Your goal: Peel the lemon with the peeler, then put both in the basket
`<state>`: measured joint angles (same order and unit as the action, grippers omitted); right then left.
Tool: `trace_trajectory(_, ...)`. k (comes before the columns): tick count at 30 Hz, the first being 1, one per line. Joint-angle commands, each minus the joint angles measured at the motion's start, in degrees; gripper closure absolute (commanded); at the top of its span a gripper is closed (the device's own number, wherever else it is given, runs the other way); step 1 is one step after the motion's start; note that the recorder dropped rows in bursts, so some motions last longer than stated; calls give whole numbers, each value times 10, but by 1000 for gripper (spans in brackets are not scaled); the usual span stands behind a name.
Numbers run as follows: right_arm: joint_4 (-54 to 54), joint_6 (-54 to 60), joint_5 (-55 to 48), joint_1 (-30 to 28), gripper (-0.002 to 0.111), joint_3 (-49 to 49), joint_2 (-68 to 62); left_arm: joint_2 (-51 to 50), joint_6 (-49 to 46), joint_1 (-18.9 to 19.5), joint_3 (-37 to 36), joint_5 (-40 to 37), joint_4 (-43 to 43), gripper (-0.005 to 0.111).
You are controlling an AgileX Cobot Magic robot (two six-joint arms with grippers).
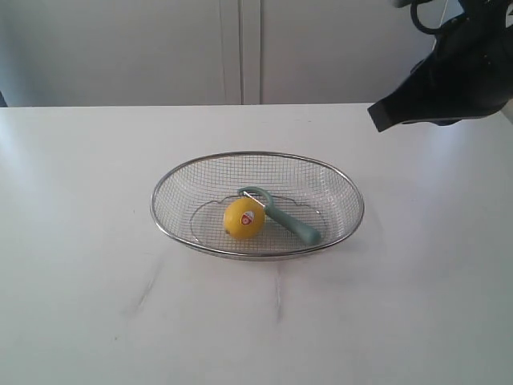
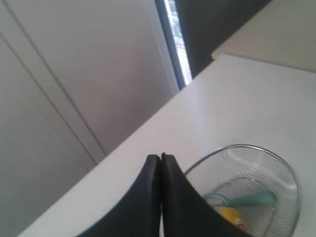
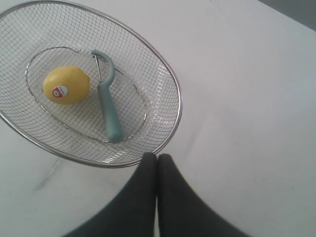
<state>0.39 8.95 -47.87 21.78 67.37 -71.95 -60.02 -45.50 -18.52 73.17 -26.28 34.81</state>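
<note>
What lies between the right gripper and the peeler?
Only the basket's rim and mesh wall lie between right gripper and peeler, seen in the right wrist view.

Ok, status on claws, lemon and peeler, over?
Left claw shut, empty; right claw shut, empty. Lemon and peeler both in basket. Nothing in the way.

Soft, even light washed the white table [image 1: 80,281], the basket [image 1: 256,153] casting only a faint shadow. Beyond the left gripper [image 2: 160,156] a bright strip [image 2: 177,44] glared amid haze; ahead of the right gripper [image 3: 157,156], mesh showed crisp.
</note>
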Motion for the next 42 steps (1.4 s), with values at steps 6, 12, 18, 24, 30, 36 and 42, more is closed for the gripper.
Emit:
trace_trajectory(6,-4,-2,4,-1,108,-2,4,143,5,71,2,-3,7,107)
trace_trajectory(12,-4,-2,4,-1,108,-2,4,208,36,71,-13,-14,27,107)
trace_trajectory(18,-4,-2,4,-1,108,-2,4,236,41,77,-115,-1,76,107)
trace_trajectory(24,-4,-2,4,-1,108,-2,4,259,41,94,-287,110,157,107)
trace_trajectory(30,-4,-2,4,-1,108,-2,4,310,42,94,-443,263,260,107)
trace_trajectory(36,-4,-2,4,-1,108,-2,4,400,46,94,-557,328,268,107)
trace_trajectory(42,-4,-2,4,-1,108,-2,4,495,46,94,-651,348,262,107)
